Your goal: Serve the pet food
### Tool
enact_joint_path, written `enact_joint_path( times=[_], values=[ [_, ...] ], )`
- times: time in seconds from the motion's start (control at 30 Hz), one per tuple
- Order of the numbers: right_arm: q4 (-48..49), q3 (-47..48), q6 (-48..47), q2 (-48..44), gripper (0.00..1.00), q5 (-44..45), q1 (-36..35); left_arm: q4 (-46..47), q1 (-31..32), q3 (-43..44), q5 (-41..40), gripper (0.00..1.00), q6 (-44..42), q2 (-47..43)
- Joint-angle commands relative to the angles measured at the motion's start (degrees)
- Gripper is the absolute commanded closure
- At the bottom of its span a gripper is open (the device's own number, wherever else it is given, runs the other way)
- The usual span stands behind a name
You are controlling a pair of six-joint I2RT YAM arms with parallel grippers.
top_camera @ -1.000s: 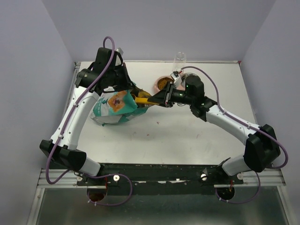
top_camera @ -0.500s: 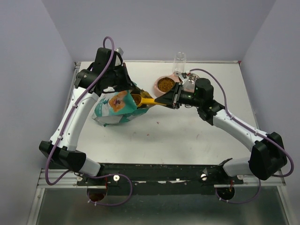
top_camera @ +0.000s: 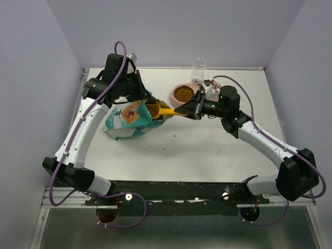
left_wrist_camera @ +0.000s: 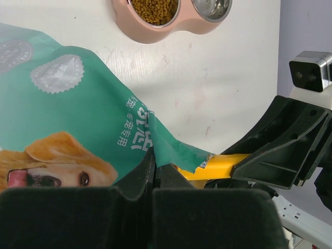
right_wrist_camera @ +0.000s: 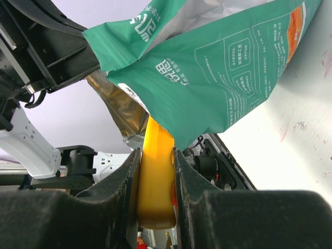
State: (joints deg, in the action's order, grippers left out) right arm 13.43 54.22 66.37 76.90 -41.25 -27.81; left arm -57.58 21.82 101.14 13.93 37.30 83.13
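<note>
Small brown dry kibble pellets [top_camera: 182,94] fill the left cup of a pink plastic double pet bowl [left_wrist_camera: 155,38] at the back of the white tabletop [top_camera: 207,150]; the bowl's right cup is shiny metal. A clear plastic bottle [top_camera: 198,67] stands upright just behind the bowl. More kibble appears to lie in the head of a yellow-orange plastic scoop [top_camera: 165,111], which sits at the open mouth of a teal pet-food bag with a dog picture [left_wrist_camera: 67,104], left of the bowl. The right gripper [right_wrist_camera: 155,153] has its jaws clamped narrowly on the scoop's handle, holding it clear of the table. The left gripper [left_wrist_camera: 154,169] has its jaws pinched almost together on the bag's torn top edge, holding the mouth up and open.
</note>
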Motion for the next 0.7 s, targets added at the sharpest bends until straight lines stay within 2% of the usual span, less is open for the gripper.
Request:
enact_joint_path(
  times=[0.0,0.43,0.67],
  values=[
    [0.9,1.0,0.1,-2.7,0.99,1.1,1.5,8.9,0.3,-0.4,6.5,1.00,1.1,-5.5],
    [9.9,-4.2,8.1,-3.2,0.99,-0.1,3.2,9.3,0.3,-1.0,6.5,1.00,0.7,-6.5],
    [20.2,-9.9,18.4,-2.6,0.99,-1.8,4.2,9.4,0.4,-1.2,6.4,1.00,0.8,-6.5]
  ],
)
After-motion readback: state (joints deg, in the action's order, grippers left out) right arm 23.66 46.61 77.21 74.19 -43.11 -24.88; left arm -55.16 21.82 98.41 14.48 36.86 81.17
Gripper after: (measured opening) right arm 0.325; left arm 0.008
